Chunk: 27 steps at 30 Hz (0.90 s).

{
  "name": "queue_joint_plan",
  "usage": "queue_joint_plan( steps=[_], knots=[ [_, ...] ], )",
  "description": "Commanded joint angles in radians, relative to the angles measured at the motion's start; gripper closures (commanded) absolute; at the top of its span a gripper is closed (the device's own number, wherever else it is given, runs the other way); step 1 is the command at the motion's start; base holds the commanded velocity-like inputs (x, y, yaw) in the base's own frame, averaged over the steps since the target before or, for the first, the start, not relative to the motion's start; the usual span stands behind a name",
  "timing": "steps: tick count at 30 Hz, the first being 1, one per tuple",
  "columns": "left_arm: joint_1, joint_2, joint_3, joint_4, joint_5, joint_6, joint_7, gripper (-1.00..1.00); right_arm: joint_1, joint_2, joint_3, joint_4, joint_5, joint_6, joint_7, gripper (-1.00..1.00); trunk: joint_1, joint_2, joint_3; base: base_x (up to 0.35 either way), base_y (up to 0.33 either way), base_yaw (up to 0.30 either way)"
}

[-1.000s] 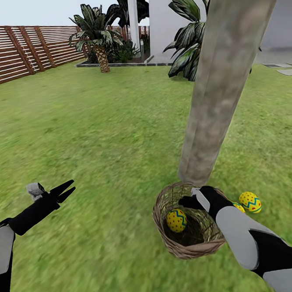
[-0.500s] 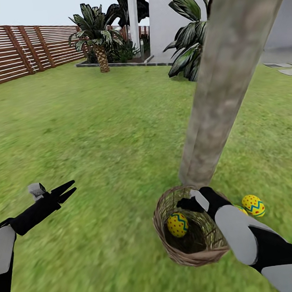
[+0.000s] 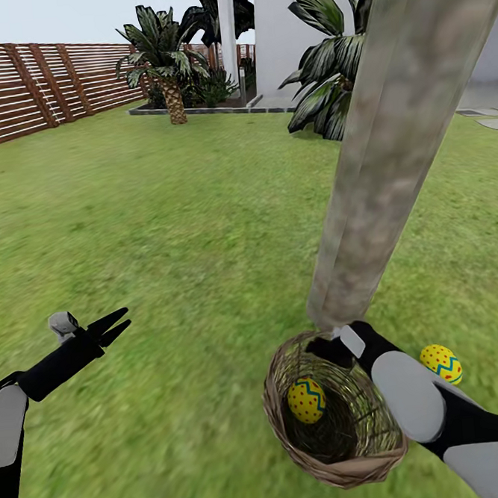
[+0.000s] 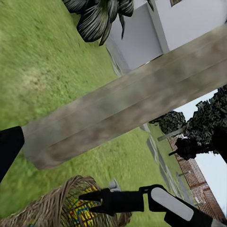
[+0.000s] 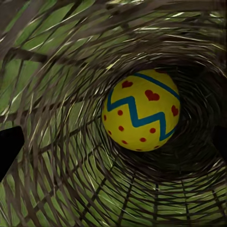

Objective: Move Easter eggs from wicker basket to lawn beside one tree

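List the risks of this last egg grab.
1. The right gripper reaches over the wicker basket rim; the light basket could tip or drag.
2. The Easter egg lies deep at the bottom, round, so it may slip from the fingers.
3. The tree trunk stands right behind the basket, crowding the arm's lift.

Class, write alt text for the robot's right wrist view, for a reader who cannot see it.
A yellow Easter egg with red hearts and dots and a blue zigzag band lies deep inside a brown wicker basket, seen from just above its opening. Green lawn shows through the gaps in the open weave, and dark fingertips of the right gripper sit at the picture's edges.
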<state>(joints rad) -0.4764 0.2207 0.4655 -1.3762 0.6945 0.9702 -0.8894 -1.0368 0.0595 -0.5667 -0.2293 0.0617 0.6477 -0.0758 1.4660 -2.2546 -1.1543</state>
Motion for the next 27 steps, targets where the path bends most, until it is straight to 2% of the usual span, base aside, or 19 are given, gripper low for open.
queue_joint_plan(
  steps=[1, 5, 13, 27],
  knots=[
    [-0.001, 0.0, 0.001, 0.0, -0.001, 0.004, -0.004, -1.0, 0.0, 0.002, -0.016, -0.002, 0.006, 0.005, -0.012, -1.0, 0.0, 0.0, -0.001, 0.002, 0.0, 0.0],
    [-0.001, 0.0, 0.001, 0.003, -0.001, 0.004, -0.004, -1.0, 0.006, 0.009, -0.029, -0.002, 0.007, 0.001, -0.028, -1.0, 0.0, 0.0, 0.0, 0.001, 0.0, -0.032],
    [-0.001, 0.0, 0.001, 0.003, -0.001, 0.004, -0.003, -1.0, 0.007, 0.005, -0.032, -0.002, 0.007, 0.0, -0.03, -1.0, 0.0, 0.0, 0.008, 0.0, 0.0, -0.192],
    [-0.001, 0.0, 0.001, 0.003, -0.001, 0.004, -0.003, -1.0, 0.007, 0.005, -0.033, -0.003, 0.006, -0.001, -0.028, -1.0, 0.054, -0.098, -0.035, 0.0, 0.0, -0.013]
  ],
)
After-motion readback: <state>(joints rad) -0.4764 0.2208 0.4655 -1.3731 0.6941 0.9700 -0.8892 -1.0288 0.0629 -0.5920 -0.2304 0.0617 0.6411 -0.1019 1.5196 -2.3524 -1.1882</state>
